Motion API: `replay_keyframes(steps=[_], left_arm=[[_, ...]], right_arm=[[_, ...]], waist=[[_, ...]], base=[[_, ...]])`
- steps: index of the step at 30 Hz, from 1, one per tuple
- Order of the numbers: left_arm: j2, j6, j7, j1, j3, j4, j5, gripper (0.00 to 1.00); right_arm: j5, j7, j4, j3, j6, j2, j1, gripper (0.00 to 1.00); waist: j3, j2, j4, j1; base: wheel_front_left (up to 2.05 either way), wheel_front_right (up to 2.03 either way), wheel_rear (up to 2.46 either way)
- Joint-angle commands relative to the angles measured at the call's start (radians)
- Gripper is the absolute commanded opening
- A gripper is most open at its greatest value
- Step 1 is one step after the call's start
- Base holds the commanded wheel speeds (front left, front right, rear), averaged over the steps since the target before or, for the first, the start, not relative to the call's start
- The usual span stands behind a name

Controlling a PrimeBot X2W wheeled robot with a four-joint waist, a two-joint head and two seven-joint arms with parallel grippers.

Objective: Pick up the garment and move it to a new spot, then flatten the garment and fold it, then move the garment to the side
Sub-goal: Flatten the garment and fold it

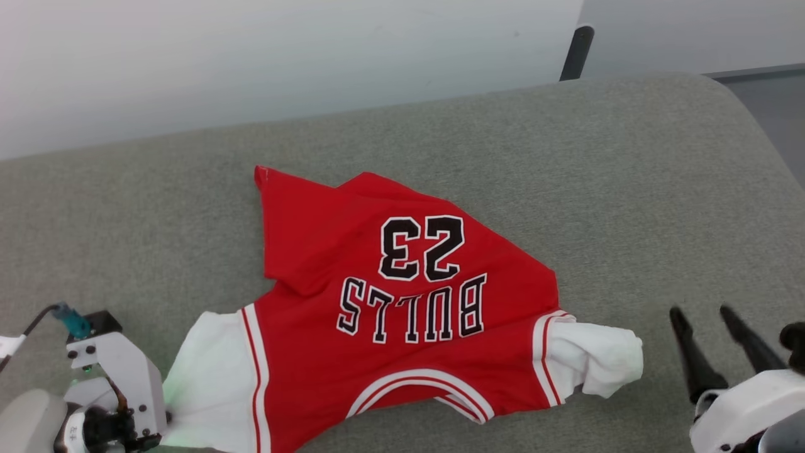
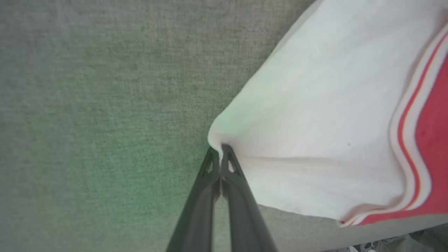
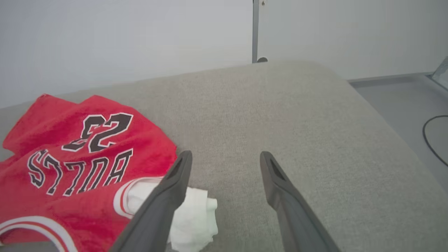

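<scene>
The garment [image 1: 352, 270], a red jersey with white sleeves and upside-down "BULLS 23" lettering, lies spread on the grey cushion [image 1: 566, 157]. Its hem end is partly folded over. My left gripper [image 2: 220, 148] is shut on the outer corner of the garment's white sleeve [image 2: 315, 122]; in the head view its white wrist housing [image 1: 119, 371] sits at the lower left beside that sleeve. My right gripper [image 1: 701, 311] stands open above the cushion, just right of the other white sleeve [image 1: 597, 358], touching nothing. In the right wrist view the right gripper [image 3: 225, 157] spans bare cushion, the crumpled sleeve [image 3: 192, 217] under its left finger.
The grey cushion [image 3: 297, 115] curves down at its right end toward a grey floor [image 3: 402, 105] with a dark cable [image 3: 428, 136]. A pale wall [image 1: 251, 63] runs behind, with a dark post [image 1: 577, 53] at the back right.
</scene>
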Motion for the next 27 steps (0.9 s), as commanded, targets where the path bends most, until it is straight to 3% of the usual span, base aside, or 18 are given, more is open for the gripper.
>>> replay_keyframes(steps=[1, 11, 25, 26, 27], left_arm=[[-0.026, -0.008, -0.003, 0.015, -0.02, 0.018, -0.002, 0.0], [-0.061, -0.039, -0.035, -0.033, -0.038, 0.027, 0.01, 0.0], [-0.083, -0.063, -0.061, -0.081, -0.058, 0.043, 0.025, 0.0], [-0.084, -0.064, -0.062, -0.083, -0.059, 0.045, 0.025, 0.0], [-0.086, -0.066, -0.064, -0.084, -0.06, 0.047, 0.025, 0.0]], right_arm=[[0.009, 0.035, 0.002, 0.001, -0.001, -0.005, 0.014, 1.0], [0.069, 0.261, 0.072, 0.031, -0.001, -0.027, 0.003, 1.0], [0.126, 0.331, 0.344, 0.036, -0.001, -0.048, -0.104, 1.0], [0.131, 0.341, 0.366, 0.039, -0.001, -0.05, -0.112, 0.8], [0.139, 0.345, 0.386, 0.039, -0.001, -0.049, -0.121, 0.31]], waist=[[0.008, 0.0, 0.01, 0.0], [0.04, 0.0, 0.053, 0.0], [0.076, 0.0, 0.102, 0.0], [0.077, 0.0, 0.105, 0.0], [0.078, 0.0, 0.106, 0.0]], base=[[0.0, 0.0, 0.0], [0.0, 0.0, 0.0], [0.0, 0.0, 0.0], [0.0, 0.0, 0.0], [0.0, 0.0, 0.0]])
